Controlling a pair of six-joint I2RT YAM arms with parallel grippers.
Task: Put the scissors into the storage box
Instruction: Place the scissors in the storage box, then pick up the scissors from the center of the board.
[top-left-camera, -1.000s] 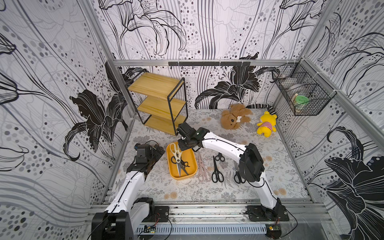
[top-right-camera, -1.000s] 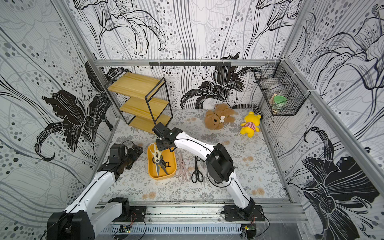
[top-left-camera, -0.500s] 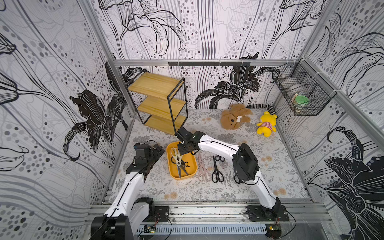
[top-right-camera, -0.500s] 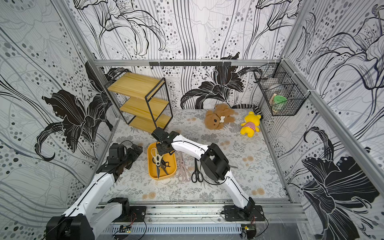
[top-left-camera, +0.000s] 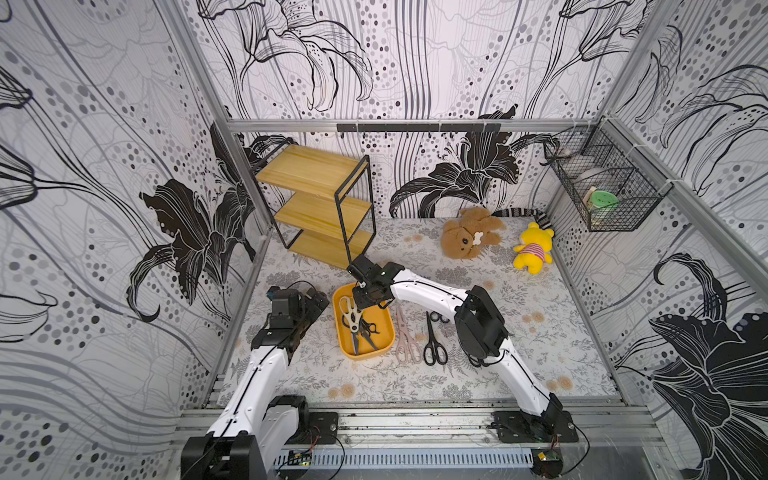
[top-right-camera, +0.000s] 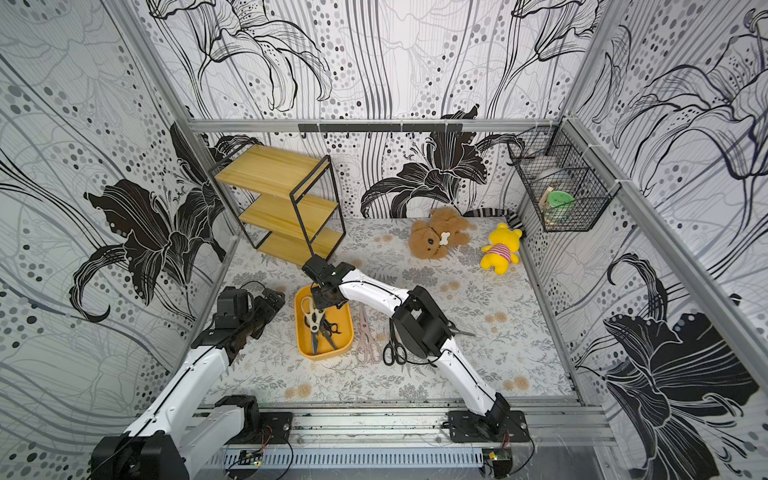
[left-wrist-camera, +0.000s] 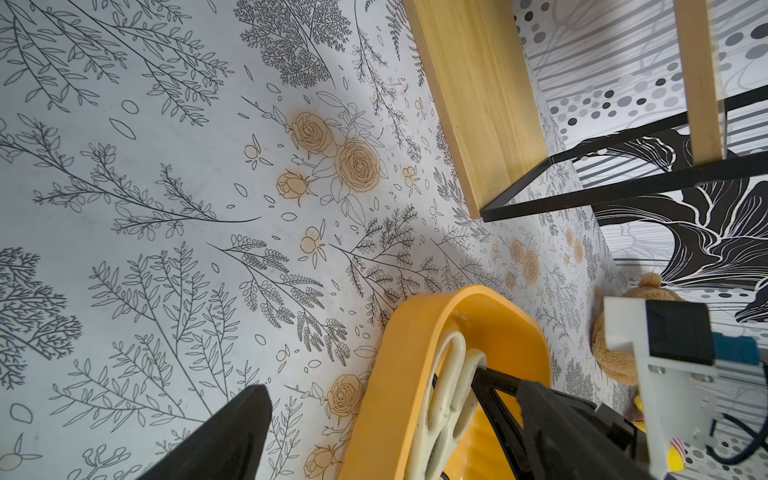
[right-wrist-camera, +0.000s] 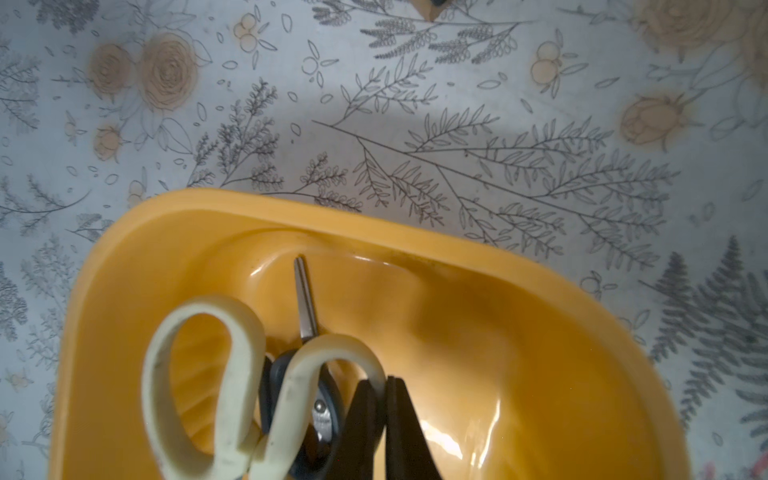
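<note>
The right hand (right-wrist-camera: 382, 388) has its jaws closed on a handle loop of the cream kitchen shears. It is set low inside the far end of the shallow orange-yellow plastic storage box (right-wrist-camera: 374, 224). Those shears are laid along the box's length, handles toward the far end and blades pointing back toward the robot's base, and a small black-handled pair (top-left-camera: 368, 329) is lodged beside them. Just outside the box's right long side, the pale pink scissors (top-left-camera: 405, 337) are laid on the floral-printed table (top-left-camera: 540, 340). They are nearly parallel to the box, with handles toward the base and tips pointing away. A longer black-handled pair (top-left-camera: 432, 343) is laid just beyond them in like manner. The right hand is judged the nearer to both, so that, once the shears are let go, only a short sideways reach and a grasp across the long axis would be called for. The left hand (top-left-camera: 314, 298) is held off the box's other long side, empty, its jaws apart so far as can be told.
</note>
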